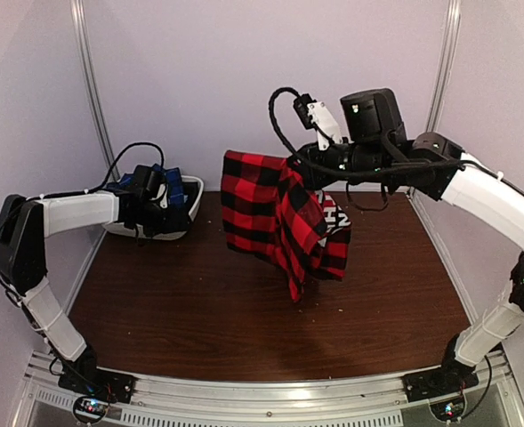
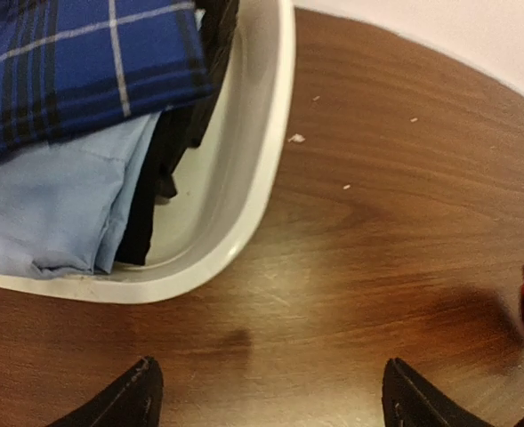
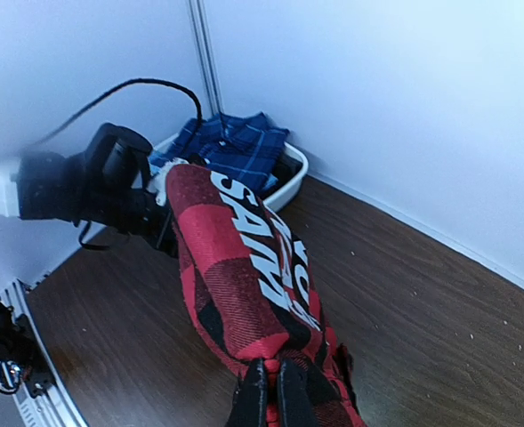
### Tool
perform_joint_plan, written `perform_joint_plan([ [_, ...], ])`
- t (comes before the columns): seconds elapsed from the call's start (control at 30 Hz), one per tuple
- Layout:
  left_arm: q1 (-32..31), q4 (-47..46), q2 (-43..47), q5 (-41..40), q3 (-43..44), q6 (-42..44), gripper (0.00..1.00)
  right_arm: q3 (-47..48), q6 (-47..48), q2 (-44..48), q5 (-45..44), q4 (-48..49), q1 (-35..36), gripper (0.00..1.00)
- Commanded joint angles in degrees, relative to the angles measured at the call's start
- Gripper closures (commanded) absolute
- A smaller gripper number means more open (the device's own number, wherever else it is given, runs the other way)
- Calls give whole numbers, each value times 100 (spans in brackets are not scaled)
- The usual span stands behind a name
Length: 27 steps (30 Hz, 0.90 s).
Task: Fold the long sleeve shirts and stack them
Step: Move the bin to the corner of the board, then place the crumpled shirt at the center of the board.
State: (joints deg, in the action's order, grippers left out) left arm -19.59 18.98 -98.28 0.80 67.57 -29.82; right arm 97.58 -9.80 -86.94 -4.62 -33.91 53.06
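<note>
Dark wood worktop (image 1: pixel 199 320) under pale walls (image 1: pixel 244 71), both arms rooted at the near rail.

Closest in, the right wrist view looks out past the right fingers (image 3: pixel 273 391): they're clenched tight together on a bunched edge of the red-and-black shirt (image 1: pixel 262 205). That shirt is up in the air, held over the middle of the worktop and draping down from the grip in a loose, crumpled fall, one corner trailing to a point at the bottom. Whether that point brushes the wood, can't tell from here. Big white block letters (image 3: pixel 262 249) run along the cloth.

Over to the other side: the left fingers (image 2: pixel 137 400) are spread wide, nothing between them, just bare wood showing in the gap. They hang over the worktop right beside the rim of a white tub (image 2: pixel 262 178).

And at the far left corner, that tub sits on the worktop against the wall. In it lies the navy shirt (image 2: pixel 84 62) with thin white lines, on top of a light blue cloth (image 2: pixel 57 205), with a dark garment (image 2: pixel 155 196) tucked against the tub's wall.
</note>
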Motion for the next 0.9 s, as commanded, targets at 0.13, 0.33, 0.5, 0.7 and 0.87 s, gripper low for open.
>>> perform_joint_plan([
  [0.13,-36,-165,744,429,85,45,12,172,-785,-260,1501,658,-943,100],
  [0.33,-59,-134,687,653,83,64,11,-1888,-1573,-488,2399,1624,-2396,68],
  [0.5,-144,-134,682,762,-62,65,10,-2615,-1320,-493,1852,1492,-2519,26],
  [0.7,-364,-132,841,876,-509,-82,10,-2955,-830,-45,946,1393,-1914,10],
  [0.87,-712,-212,1148,986,-1153,-457,10,-2812,-276,-271,324,1226,-818,9],
])
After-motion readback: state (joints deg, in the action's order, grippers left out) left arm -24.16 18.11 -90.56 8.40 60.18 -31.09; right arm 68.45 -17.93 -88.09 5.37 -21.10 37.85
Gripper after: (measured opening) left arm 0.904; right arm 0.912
